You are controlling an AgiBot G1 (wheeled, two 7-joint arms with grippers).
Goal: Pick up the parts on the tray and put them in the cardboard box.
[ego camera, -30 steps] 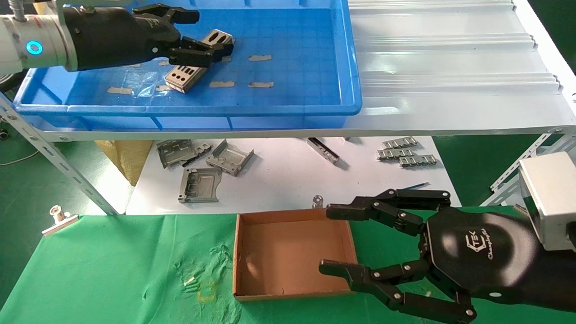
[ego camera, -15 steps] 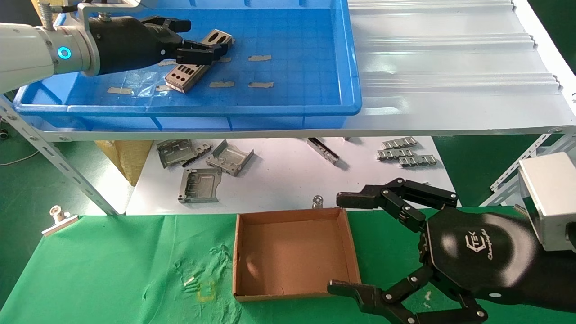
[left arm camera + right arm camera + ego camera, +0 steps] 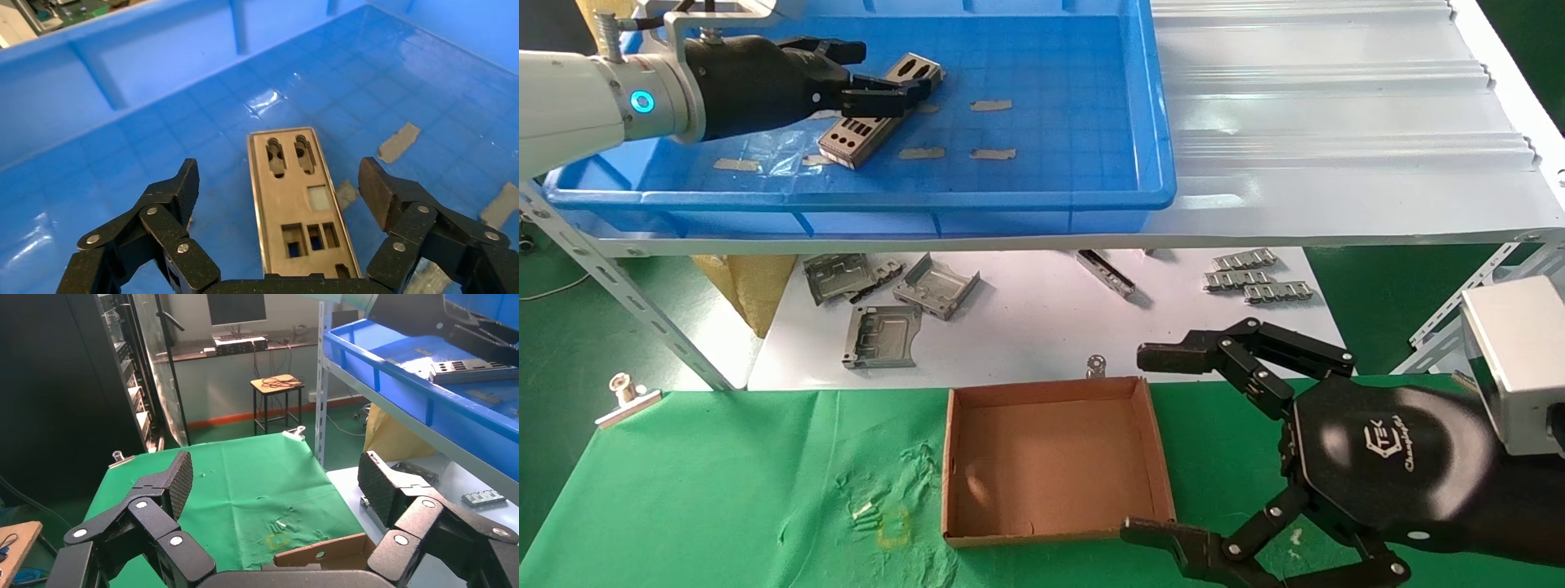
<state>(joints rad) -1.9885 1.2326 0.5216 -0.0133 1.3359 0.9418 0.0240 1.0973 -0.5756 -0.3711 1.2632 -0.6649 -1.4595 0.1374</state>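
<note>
Left wrist view: one part (image 3: 298,202) fills the middle, a box-like silver-grey metal housing, long and rectangular, with two oval slots at its far end, a pale square cutout below them and a row of small rectangular cutouts nearer the camera. It lies on the grid floor of the blue tray (image 3: 153,73). Left tool (image 3: 278,184) hangs over it, fingers spread wide either side of the housing and not touching it. Tan tape bits (image 3: 398,142) are stuck to the floor nearby.

Head view adds what the wrist camera misses: two parts in the tray (image 3: 1042,200), one (image 3: 854,137) lying flat nearer the front rim, the other (image 3: 916,70) partly under the left tool (image 3: 878,82) (how the two overlap cannot be told). The tray sits on a white corrugated metal sheet (image 3: 1336,122) forming a raised shelf. Below it, a white worktop (image 3: 1026,327) carries bent sheet-metal brackets (image 3: 883,335) and ribbed linked strips (image 3: 1258,282). Nearer, on green cloth (image 3: 723,490), stands the cardboard box (image 3: 1054,457), shallow, brown, nothing in it. Right tool (image 3: 1173,445) is just beside the box's right wall, fingers wide apart and holding nothing.

Right wrist view shows only a corner of the cardboard box (image 3: 321,551) between the right tool's fingers (image 3: 177,484), the green cloth beyond, and the room behind (stool, monitor).
</note>
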